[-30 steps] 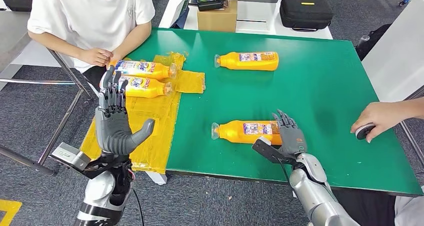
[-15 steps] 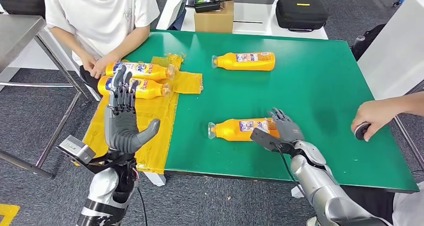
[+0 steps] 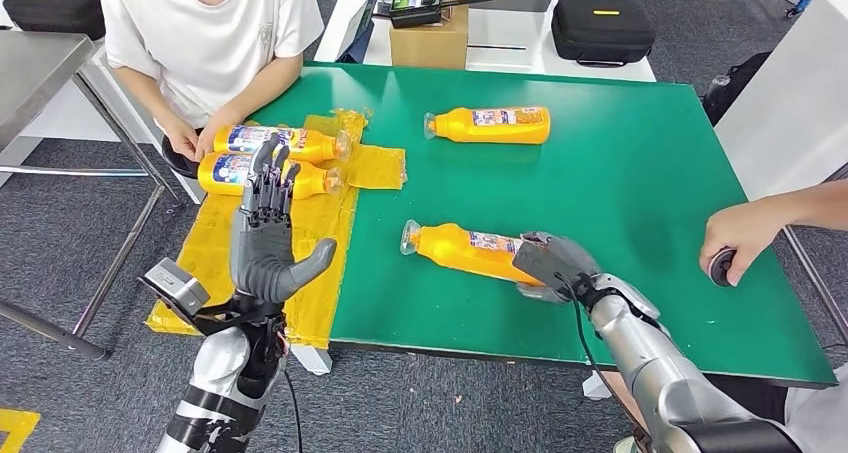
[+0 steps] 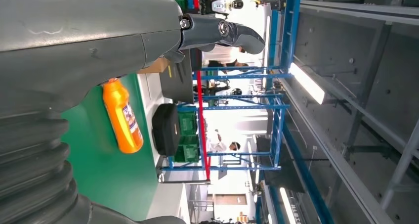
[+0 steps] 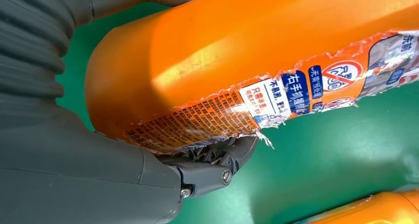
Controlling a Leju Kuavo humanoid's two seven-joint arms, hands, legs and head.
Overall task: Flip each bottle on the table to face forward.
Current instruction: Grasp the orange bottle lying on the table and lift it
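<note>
robot hand (image 5: 123,150) gripping orange bottle (image 5: 237,51), green table (image 5: 326,159)

Four orange bottles with clear caps, all lying on their sides. The near bottle (image 3: 468,253) lies tilted on the green table (image 3: 640,163), cap pointing left and slightly away, its torn label facing up; the robot's right hand (image 3: 553,266) grips its base end. The far bottle (image 3: 489,124) lies crosswise toward the table's far edge, cap to the left, label upward. Two more bottles (image 3: 268,141) (image 3: 262,173) lie side by side on yellow plastic sheeting (image 3: 300,263) at the table's left end, caps pointing right.
</note>
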